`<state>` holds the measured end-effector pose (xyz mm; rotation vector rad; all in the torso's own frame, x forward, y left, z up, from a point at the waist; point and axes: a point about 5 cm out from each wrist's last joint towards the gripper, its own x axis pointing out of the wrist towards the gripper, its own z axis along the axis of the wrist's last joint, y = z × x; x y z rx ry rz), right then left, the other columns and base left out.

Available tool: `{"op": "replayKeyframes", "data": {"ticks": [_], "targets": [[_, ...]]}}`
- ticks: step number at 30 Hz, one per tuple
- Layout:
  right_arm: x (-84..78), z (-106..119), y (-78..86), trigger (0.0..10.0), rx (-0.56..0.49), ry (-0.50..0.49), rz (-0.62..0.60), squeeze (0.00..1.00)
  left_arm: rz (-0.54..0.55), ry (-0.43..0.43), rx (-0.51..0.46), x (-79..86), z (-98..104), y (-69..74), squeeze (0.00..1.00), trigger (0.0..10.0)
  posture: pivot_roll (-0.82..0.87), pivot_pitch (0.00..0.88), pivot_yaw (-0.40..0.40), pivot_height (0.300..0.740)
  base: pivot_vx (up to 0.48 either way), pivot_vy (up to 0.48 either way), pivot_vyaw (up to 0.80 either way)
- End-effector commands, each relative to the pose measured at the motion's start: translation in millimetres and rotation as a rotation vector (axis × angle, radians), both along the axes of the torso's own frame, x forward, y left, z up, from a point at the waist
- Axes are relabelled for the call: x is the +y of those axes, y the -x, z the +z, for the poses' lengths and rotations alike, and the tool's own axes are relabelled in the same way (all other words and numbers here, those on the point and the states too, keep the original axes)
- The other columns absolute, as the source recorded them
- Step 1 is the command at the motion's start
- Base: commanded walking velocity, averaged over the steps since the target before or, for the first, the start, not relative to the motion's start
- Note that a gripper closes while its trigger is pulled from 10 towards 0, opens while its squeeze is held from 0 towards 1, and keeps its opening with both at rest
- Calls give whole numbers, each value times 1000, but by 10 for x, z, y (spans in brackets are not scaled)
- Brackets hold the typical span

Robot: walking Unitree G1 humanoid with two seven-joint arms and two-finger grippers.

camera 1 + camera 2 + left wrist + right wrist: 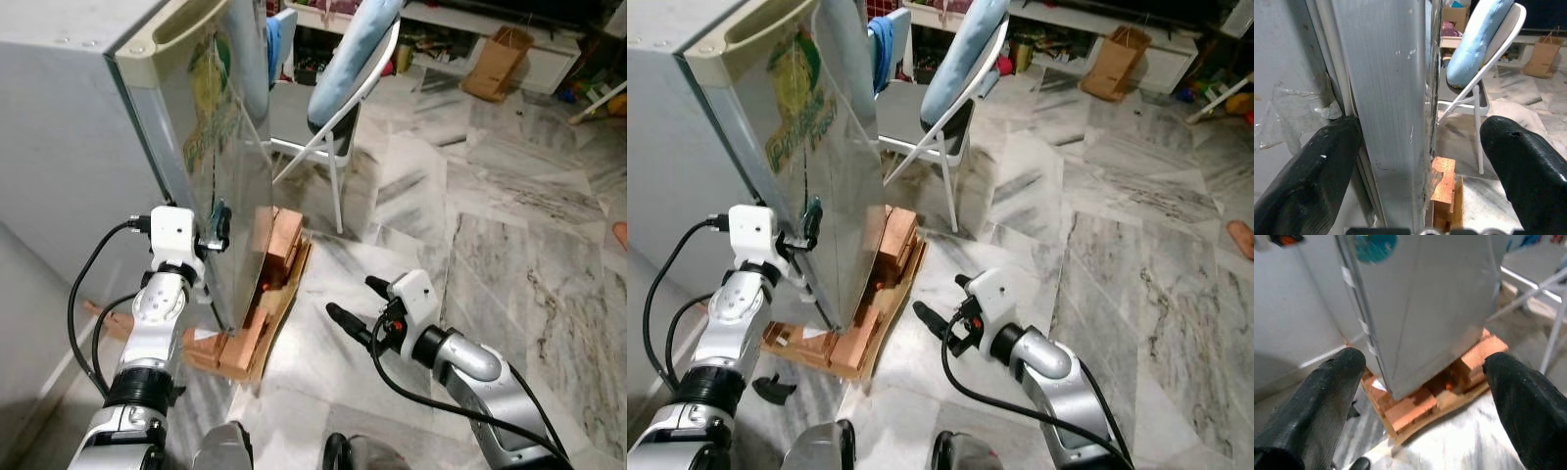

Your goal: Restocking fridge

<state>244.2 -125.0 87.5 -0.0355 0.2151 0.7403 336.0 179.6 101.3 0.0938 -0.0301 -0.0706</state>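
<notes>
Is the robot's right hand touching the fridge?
No, the open right gripper hovers over the marble floor, apart from the silver fridge.

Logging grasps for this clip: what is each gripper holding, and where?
Left gripper straddles the fridge door's edge, not visibly clamped. Right gripper is open, empty.

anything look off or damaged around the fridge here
Yes. The fridge stands on stacked wooden blocks and a cardboard sheet, not on the marble floor. In the left wrist view torn plastic film clings to its side beside the door edge, which the open left gripper straddles.
</notes>
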Motion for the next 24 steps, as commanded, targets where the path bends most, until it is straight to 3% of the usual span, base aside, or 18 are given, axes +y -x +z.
{"op": "replayKeyframes", "data": {"ticks": [1,5,8,9,12,16,18,19,23,24], "targets": [[10,46,-2,10000,-12,6,4,0,-46,-13,-31,-106,126,-88,0,10000,49,109,-61,740,0,0,0],[-2,44,-1,10000,0,17,6,0,-148,2,-82,-428,292,-179,0,10000,53,101,-63,740,0,0,0],[14,13,20,10000,54,15,50,0,-281,23,-139,-831,412,-160,0,10000,50,98,-60,740,0,0,0],[15,12,20,10000,56,14,53,0,-289,24,-142,-854,418,-157,0,10000,50,98,-60,740,0,0,0],[8,36,14,10000,34,15,43,0,-468,76,-154,-1340,476,-31,0,10000,45,94,-55,740,0,0,0],[-23,72,42,10000,14,18,12,0,-630,112,-172,-1735,540,141,0,10000,37,93,-52,740,0,0,0],[-55,96,85,10000,22,15,2,0,-612,80,-179,-1728,515,131,0,10000,29,92,-48,740,0,0,0],[-76,127,121,10000,21,14,-6,0,-524,63,-171,-1575,465,44,0,10000,26,92,-47,740,0,0,0],[-77,160,147,10000,18,11,-7,0,-468,69,-165,-1443,452,-14,0,10000,26,93,-46,740,0,0,0],[-51,205,173,10000,12,5,-3,0,-418,54,-175,-1312,461,-53,0,10000,28,94,-45,740,0,0,0]]}}
